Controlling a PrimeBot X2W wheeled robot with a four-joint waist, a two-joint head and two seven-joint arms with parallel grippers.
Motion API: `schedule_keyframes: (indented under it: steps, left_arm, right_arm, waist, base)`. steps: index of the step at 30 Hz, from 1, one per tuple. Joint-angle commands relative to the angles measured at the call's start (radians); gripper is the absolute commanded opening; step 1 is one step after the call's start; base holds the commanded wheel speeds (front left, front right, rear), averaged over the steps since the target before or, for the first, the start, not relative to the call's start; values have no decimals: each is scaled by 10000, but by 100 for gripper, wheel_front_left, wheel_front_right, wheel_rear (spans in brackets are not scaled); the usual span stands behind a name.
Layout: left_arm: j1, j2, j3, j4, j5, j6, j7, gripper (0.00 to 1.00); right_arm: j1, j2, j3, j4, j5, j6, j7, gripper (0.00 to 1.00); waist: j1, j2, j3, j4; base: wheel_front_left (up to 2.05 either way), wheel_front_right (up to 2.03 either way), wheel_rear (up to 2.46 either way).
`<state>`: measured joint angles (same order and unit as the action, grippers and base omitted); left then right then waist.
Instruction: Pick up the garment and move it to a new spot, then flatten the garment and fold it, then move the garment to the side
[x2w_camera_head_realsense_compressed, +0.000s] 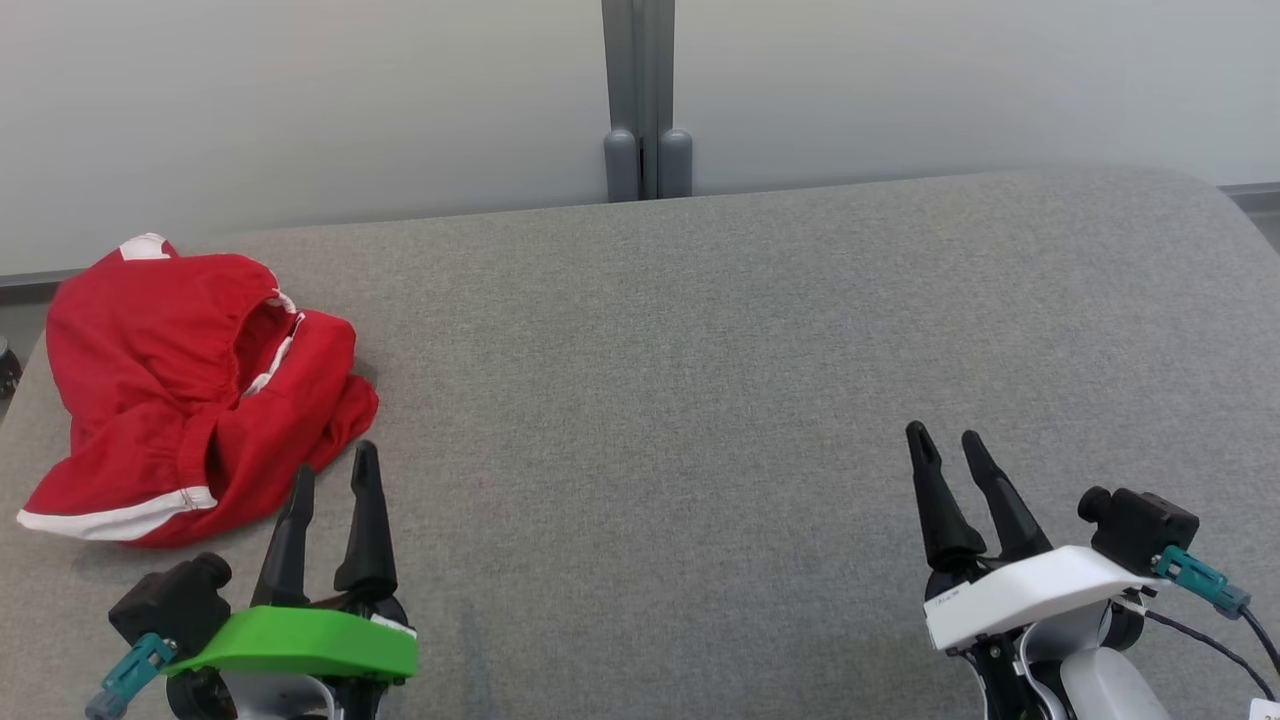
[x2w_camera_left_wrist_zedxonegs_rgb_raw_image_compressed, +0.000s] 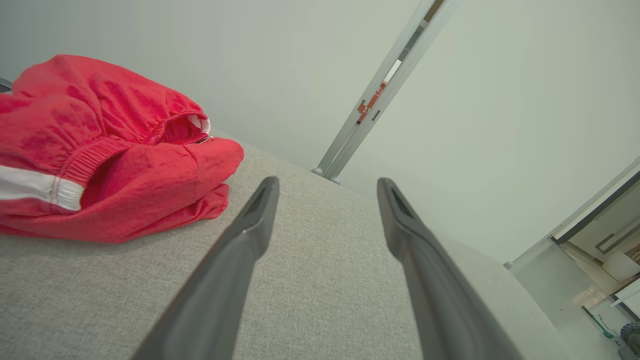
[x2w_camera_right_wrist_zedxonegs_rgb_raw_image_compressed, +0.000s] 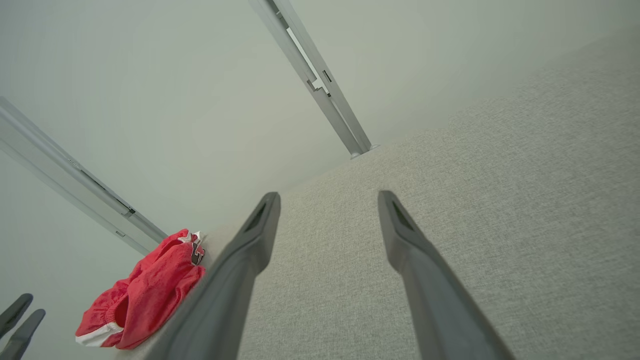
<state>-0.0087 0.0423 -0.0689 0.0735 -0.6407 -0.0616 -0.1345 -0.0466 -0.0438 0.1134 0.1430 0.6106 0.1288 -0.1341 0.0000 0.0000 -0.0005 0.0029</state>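
A crumpled red garment with white trim lies bunched on the far left part of the grey fabric-covered table, near its left edge. It is a rounded heap with no clear long axis. An elastic waistband opening faces up and towards the right, and a white-banded hem lies along its near-left side.

The left gripper, the one with the green housing, hovers just beside the heap's near-right corner. Its jaws are spread apart and hold nothing, and one fingertip shows right at the cloth's edge. In the left wrist view the garment sits ahead and to the left of the fingers, not between them. The right gripper, with the white housing, is well apart from the garment across bare table, jaws likewise parted and empty.

The left arm is clearly the nearer one. The pickup is not yet made. It probably calls for a short reach forward and left, so that the jaws straddle a raised fold.
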Motion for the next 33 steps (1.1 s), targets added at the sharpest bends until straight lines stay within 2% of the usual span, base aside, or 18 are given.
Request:
schedule_keyframes:
  steps: [1, 14, 33]
  left_arm:
    - [23, 75, -37, -122, 302, -7, -109, 100]
    - [142, 88, -214, -121, 1595, -39, -457, 100]
    - [386, 101, -415, -53, 2973, -108, -862, 100]
  right_arm:
    - [-24, -52, 38, -87, -290, 25, -108, 100]
    - [-20, -63, 328, 1, -1623, 27, -466, 100]
    - [162, -75, 490, 146, -2968, 29, -871, 100]
  waist:
    - [0, 0, -4, -2]
    - [0, 0, -89, -7]
    - [0, 0, -316, 37]
  base:
    - [0, 0, 0]
    - [0, 0, 0]
    - [0, 0, 0]
